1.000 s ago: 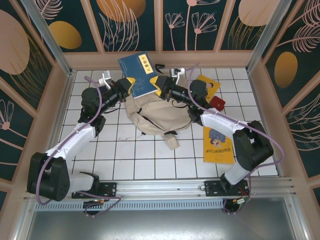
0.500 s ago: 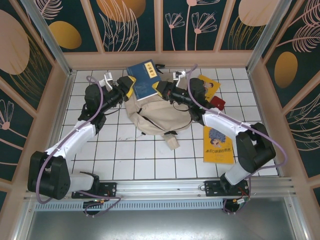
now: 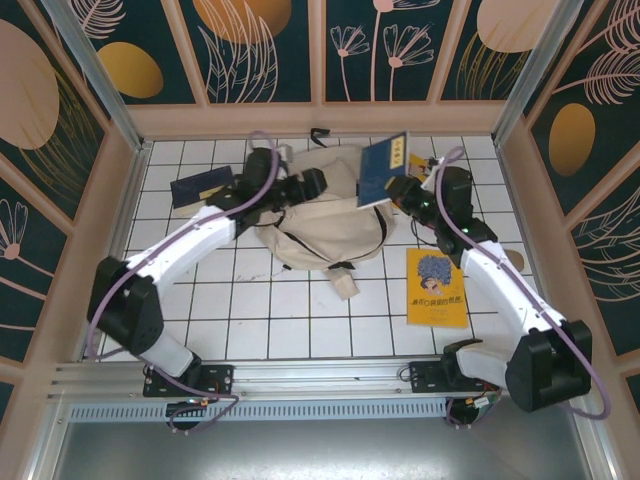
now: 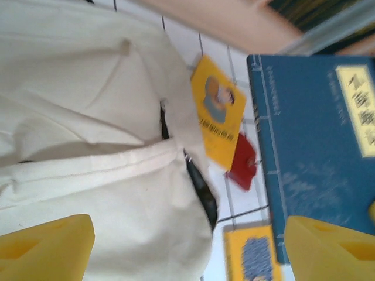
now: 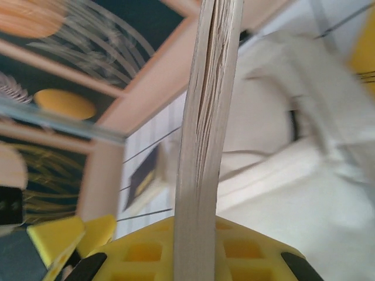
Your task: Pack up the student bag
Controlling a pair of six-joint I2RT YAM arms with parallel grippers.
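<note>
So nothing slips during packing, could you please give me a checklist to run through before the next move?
1. Right end effector clamped on blue book: ok.
2. Left end effector open, holding nothing: ok.
3. Student bag opening wide enough for the book: cannot tell.
4. Left end effector holding the bag's mouth open: not ok.
5. Yellow book lying flat on the tiles, apart from the bag: ok.

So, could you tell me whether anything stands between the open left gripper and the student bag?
Nothing visible does. The left gripper hangs directly over the student bag, with bare fabric beneath it; the blue book in the right gripper is off to one side.
</note>
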